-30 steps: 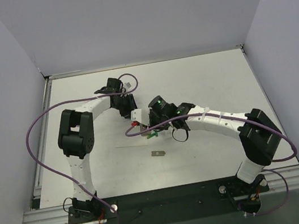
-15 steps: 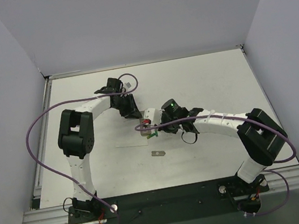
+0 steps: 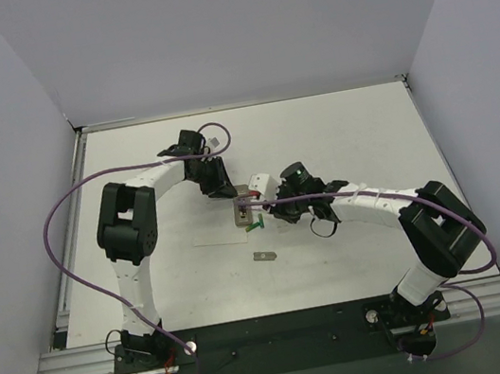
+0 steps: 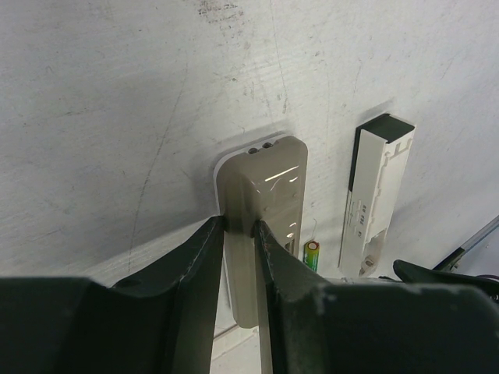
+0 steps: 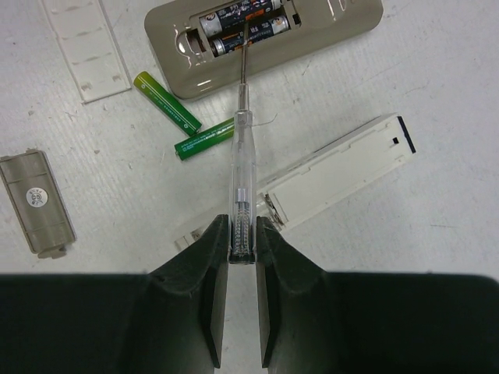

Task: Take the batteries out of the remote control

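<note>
Slim tan-grey plastic remote control (image 5: 335, 27) lies mid-table, back face up, rounded corners, smooth matte shell. Its dark recessed slot is uncovered, with two dark-labelled cells inside. The print on them, white with an orange patch, is too small to read. Two glossy green batteries (image 5: 166, 101) (image 5: 204, 139) lie loose on the table just beside the remote control, ends close together, in a rough V.

Left gripper (image 4: 239, 226) is clamped on the remote control's long edge, black fingers pinching the rim. Right gripper (image 5: 240, 226) is closed on a clear-handled screwdriver (image 5: 242, 156); its thin metal shaft reaches into the slot, tip at the cells.

Small flat grey plate (image 5: 37, 204) sits apart from the remote control; it carries a round sticker, unreadable. Ribbed narrow white strip (image 5: 84, 47) sits next to the remote control's end. Long white plastic bar with a black end (image 5: 343, 167) lies diagonally just beside the screwdriver. White table (image 5: 437, 93) is scuffed and scratched.
</note>
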`<action>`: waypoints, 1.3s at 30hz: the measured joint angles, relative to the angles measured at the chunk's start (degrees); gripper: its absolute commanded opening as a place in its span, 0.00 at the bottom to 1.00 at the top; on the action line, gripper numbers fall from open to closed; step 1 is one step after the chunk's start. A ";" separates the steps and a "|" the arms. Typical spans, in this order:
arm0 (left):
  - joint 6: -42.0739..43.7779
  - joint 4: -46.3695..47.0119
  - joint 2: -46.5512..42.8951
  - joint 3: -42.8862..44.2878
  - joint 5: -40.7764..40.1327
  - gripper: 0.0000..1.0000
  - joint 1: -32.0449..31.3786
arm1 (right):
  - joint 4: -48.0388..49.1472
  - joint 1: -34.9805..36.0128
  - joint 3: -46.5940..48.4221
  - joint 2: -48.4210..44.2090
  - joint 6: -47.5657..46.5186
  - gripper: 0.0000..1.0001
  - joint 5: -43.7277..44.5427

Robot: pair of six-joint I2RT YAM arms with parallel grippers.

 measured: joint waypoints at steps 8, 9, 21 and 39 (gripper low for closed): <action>0.00 -0.07 0.13 0.13 0.17 0.31 0.02 | 2.19 -0.72 -1.51 0.00 5.79 0.00 -1.29; 0.00 -0.04 0.15 0.13 0.22 0.31 0.02 | 2.51 -0.72 -1.73 0.00 6.60 0.00 -1.36; -0.13 0.04 0.35 0.17 0.70 0.31 0.13 | 8.92 -0.72 -5.90 -0.13 14.43 0.00 -1.40; -0.28 0.13 0.37 0.15 1.11 0.30 0.07 | 10.97 -1.44 -6.82 -0.66 13.44 0.00 -5.51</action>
